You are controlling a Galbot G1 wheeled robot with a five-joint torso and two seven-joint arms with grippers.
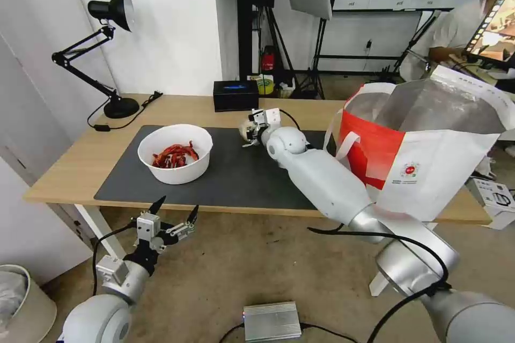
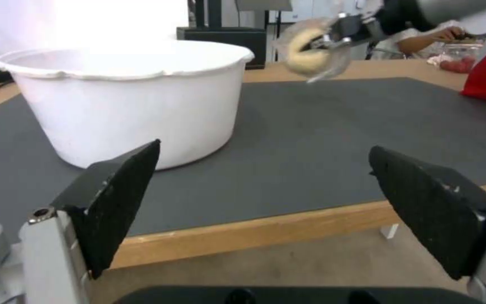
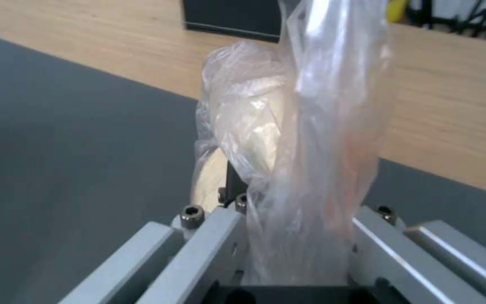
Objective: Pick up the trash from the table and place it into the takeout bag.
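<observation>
The small knotted clear plastic bag [image 1: 247, 129], with something pale and rounded inside, is held in the right pincer [image 1: 252, 131], which is closed on it. In the right wrist view the film [image 3: 288, 139] is seen bunched between the two metal fingers. In the left wrist view the bag [image 2: 305, 52] is seen clear of the large dark grey rectangular mat [image 1: 241, 171], above its far edge and just in front of the black rectangular box [image 1: 235, 95].

The relation that matters for the coming move is judged to be the one between this held bag and the large boxy white and red takeout bag [image 1: 424, 139] with silver foil lining. That bag stands open-mouthed at the robot's right end of the long light-wood tabletop [image 1: 75, 158], so the load lies to the left of the opening and, it seems, lower than its rim. The right arm is plainly the nearer one. A lift and a carry to the right over the rim is what appears to be called for.

The left pincer [image 1: 174, 213] is held wide open just in front of the near edge of the tabletop, pointing toward the white round bowl of red scraps [image 1: 175, 153], which sits on the left part of the mat.
</observation>
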